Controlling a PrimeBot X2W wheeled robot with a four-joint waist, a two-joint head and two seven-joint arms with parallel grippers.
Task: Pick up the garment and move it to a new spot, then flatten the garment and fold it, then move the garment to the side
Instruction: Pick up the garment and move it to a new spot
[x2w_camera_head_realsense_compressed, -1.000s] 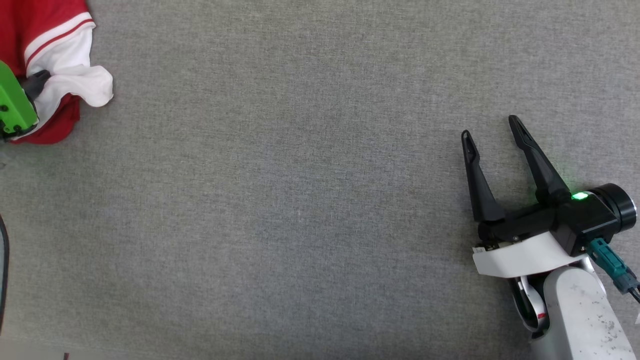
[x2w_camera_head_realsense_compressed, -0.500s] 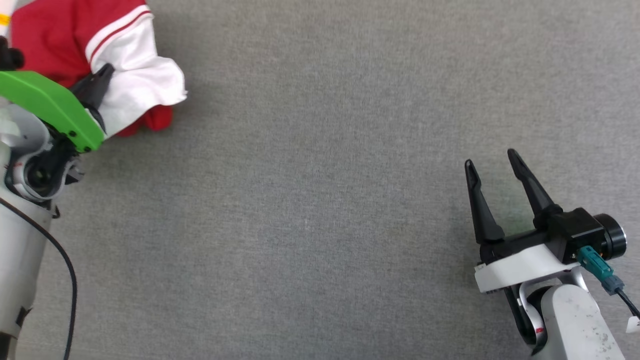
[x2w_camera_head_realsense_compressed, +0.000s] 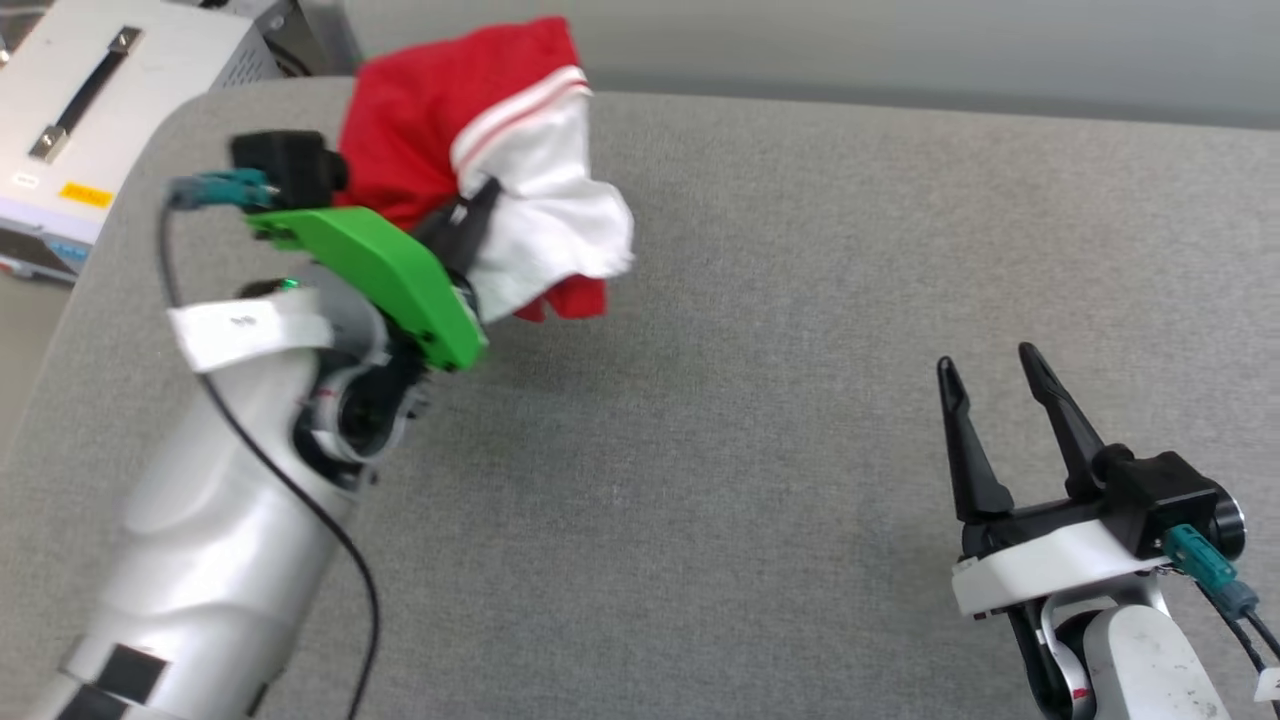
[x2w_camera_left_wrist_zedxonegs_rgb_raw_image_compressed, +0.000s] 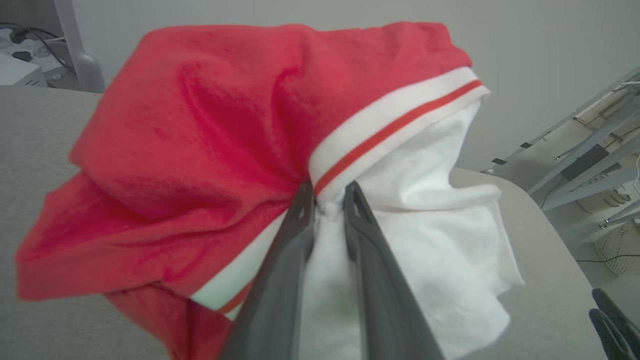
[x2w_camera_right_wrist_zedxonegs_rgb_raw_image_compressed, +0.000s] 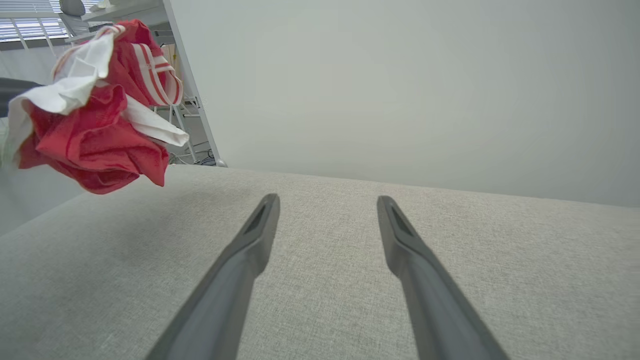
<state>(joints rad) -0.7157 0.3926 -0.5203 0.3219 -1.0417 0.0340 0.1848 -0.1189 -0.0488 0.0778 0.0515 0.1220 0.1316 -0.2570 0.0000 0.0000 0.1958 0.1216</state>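
**Operator:** State of the left gripper (x2w_camera_left_wrist_zedxonegs_rgb_raw_image_compressed: 327, 192)?

**Technician:** Closed on cloth. Its two fingers pinch a small fold of the white sleeve (x2w_camera_left_wrist_zedxonegs_rgb_raw_image_compressed: 425, 240), just below the red-and-white striped trim (x2w_camera_left_wrist_zedxonegs_rgb_raw_image_compressed: 395, 125). No other part of the garment (x2w_camera_left_wrist_zedxonegs_rgb_raw_image_compressed: 200, 150) is clamped.

**Operator:** Position of the garment?

**Technician:** Bunched and raised off the grey table (x2w_camera_head_realsense_compressed: 760, 400), toward the far left corner. In the right wrist view the red body hangs clear of the surface, with loose folds below the grip point.

**Operator:** And the right gripper (x2w_camera_head_realsense_compressed: 988, 358)?

**Technician:** Open, holding nothing, at the near right, well apart from the garment.

**Operator:** Failure modes from here?

**Technician:** Three, in my judgement.
1. Slip: the whole weight hangs from one narrow pinch of thin sleeve cloth, so a fast swing could pull it free.
2. Bad landing: a bunched garment set down as it hangs will land crumpled, which makes flattening harder.
3. Edge loss: a release this near the rounded corner, beside the equipment case (x2w_camera_head_realsense_compressed: 110, 70), could let cloth slide off the table.
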